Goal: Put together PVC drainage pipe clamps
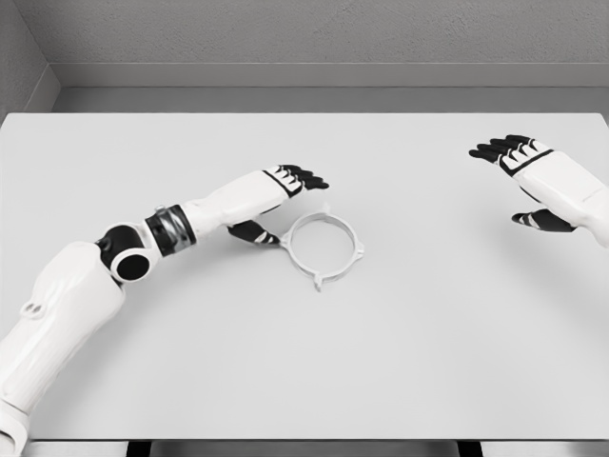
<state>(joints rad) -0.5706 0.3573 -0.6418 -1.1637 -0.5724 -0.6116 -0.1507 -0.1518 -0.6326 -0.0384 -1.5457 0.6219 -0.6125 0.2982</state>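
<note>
A white ring-shaped pipe clamp [323,246] with small tabs around its rim lies flat on the white table [304,362], near the middle. My left hand [285,200] hovers at the clamp's upper left edge, fingers extended above it and thumb down beside its left rim, holding nothing. My right hand [521,181] floats far to the right, fingers stretched out toward the left, thumb hanging below, with nothing in it.
A grey wall runs behind the table's far edge [304,112]. The table's front edge [304,440] shows at the bottom of the view.
</note>
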